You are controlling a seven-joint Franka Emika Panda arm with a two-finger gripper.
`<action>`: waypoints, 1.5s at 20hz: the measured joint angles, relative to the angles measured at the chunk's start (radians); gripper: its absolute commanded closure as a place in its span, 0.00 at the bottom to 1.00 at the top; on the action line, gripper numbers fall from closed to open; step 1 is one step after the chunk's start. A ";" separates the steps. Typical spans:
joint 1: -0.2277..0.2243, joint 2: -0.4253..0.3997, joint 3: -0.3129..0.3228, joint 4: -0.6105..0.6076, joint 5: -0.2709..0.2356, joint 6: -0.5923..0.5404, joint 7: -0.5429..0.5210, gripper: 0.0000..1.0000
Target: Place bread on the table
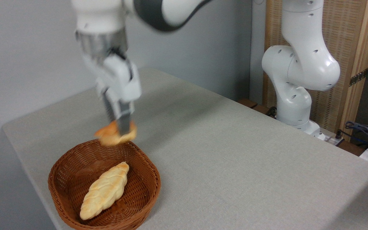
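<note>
The bread (112,135), a small orange-golden bun, hangs in the air just above the far rim of the brown wicker basket (147,191). My gripper (118,129) comes down from above and is shut on the bread; both are motion-blurred. One dark finger (124,123) crosses the bun's front. The light grey table (235,159) spreads out to the right and behind the basket.
A longer pale braided loaf (105,190) lies inside the basket, which stands near the table's front left edge. The arm's white base (294,99) stands off the table's far right edge, with cables (363,131) beside it. A grey wall runs behind the table.
</note>
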 measured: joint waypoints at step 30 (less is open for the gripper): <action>-0.025 -0.145 -0.024 -0.164 -0.004 0.011 0.058 0.00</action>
